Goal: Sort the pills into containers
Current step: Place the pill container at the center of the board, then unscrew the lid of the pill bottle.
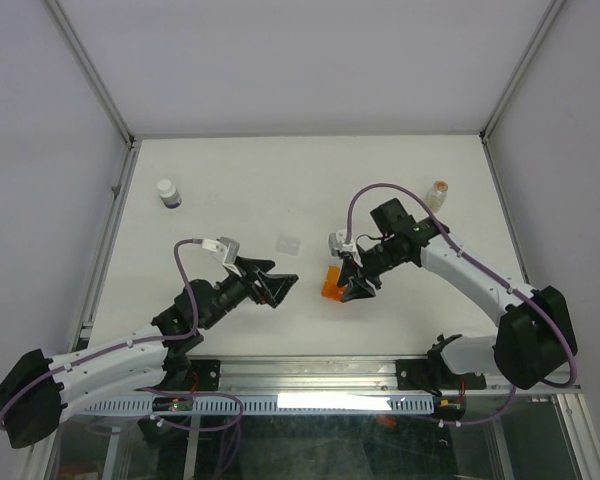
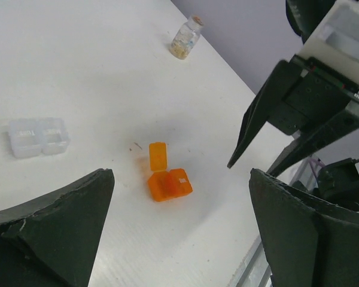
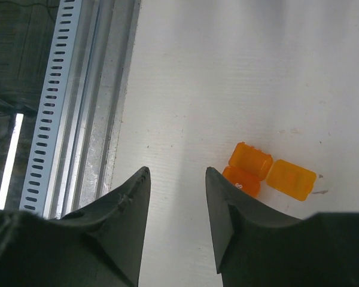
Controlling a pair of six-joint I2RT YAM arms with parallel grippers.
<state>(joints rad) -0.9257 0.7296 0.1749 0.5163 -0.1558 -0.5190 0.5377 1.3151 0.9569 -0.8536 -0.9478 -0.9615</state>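
A small translucent orange container [image 1: 332, 287] lies on the white table with one lid flipped open [image 2: 158, 155]. My right gripper [image 1: 356, 288] hovers right beside it, open and holding nothing; in the right wrist view the container [image 3: 249, 169] sits just outside the right gripper's [image 3: 177, 172] fingers. My left gripper [image 1: 279, 288] stands wide open and empty to the container's left, facing it [image 2: 167, 184]. A clear two-cell container [image 1: 290, 243] lies further back. A white bottle with a dark band [image 1: 168, 193] stands far left. A clear vial [image 2: 186, 37] holds pale tan pills.
The clear vial [image 1: 438, 193] stands near the table's right edge. A metal rail [image 3: 84, 101] with slots runs along the near table edge, close to the right gripper. Walls enclose the table on three sides.
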